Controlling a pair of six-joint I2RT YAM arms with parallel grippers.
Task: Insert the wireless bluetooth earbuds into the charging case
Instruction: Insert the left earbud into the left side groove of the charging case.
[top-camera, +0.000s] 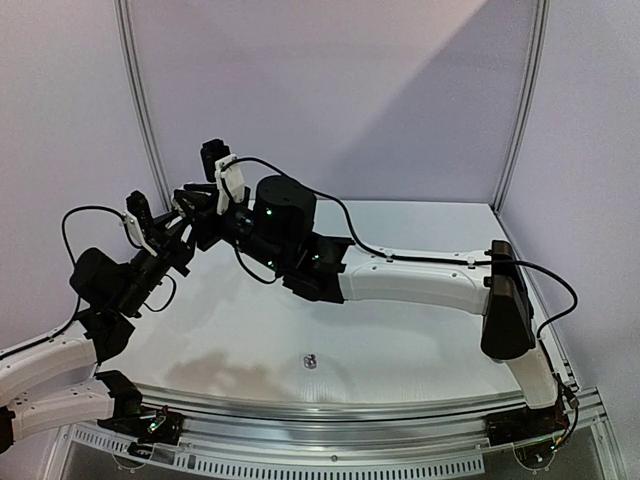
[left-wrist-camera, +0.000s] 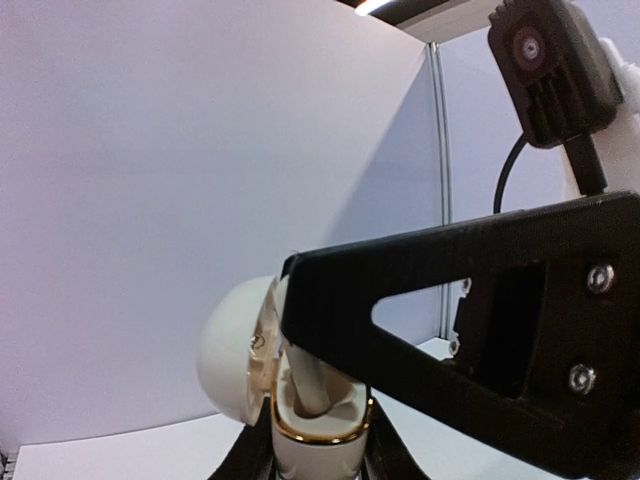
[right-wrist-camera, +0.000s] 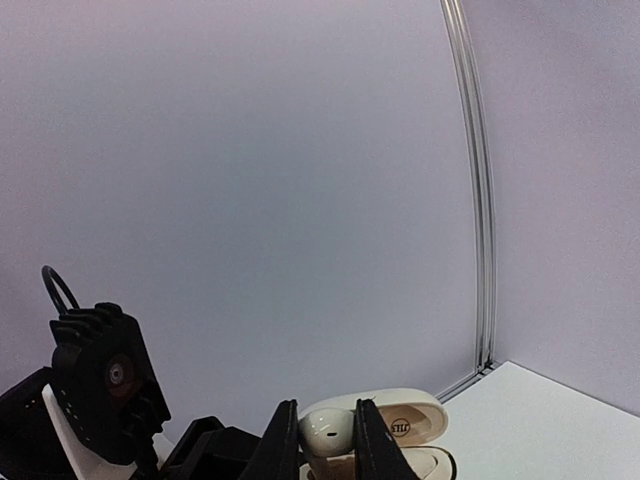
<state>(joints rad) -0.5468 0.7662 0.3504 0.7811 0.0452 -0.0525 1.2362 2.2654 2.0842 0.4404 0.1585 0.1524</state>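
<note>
Right gripper, seen from its own wrist, is closed narrowly on a glossy white earbud. Only the bud's rounded head shows between the black fingers; the rest is cut off by the lower frame edge. Left gripper is almost wholly out of its own view: two dark finger edges flank the base of the charging case, clamping it upright.

From above, both arms extend to the far left of the table with wrists raised and tips meeting off the surface, where case and bud are lost among black parts.

The case is white with a gold rim, its lid hinged open. A white stem, apparently that earbud's, stands in its well, partly masked by a right finger. A silvery-grey metal fitting sits in the table top near the front edge, too small to detail.
</note>
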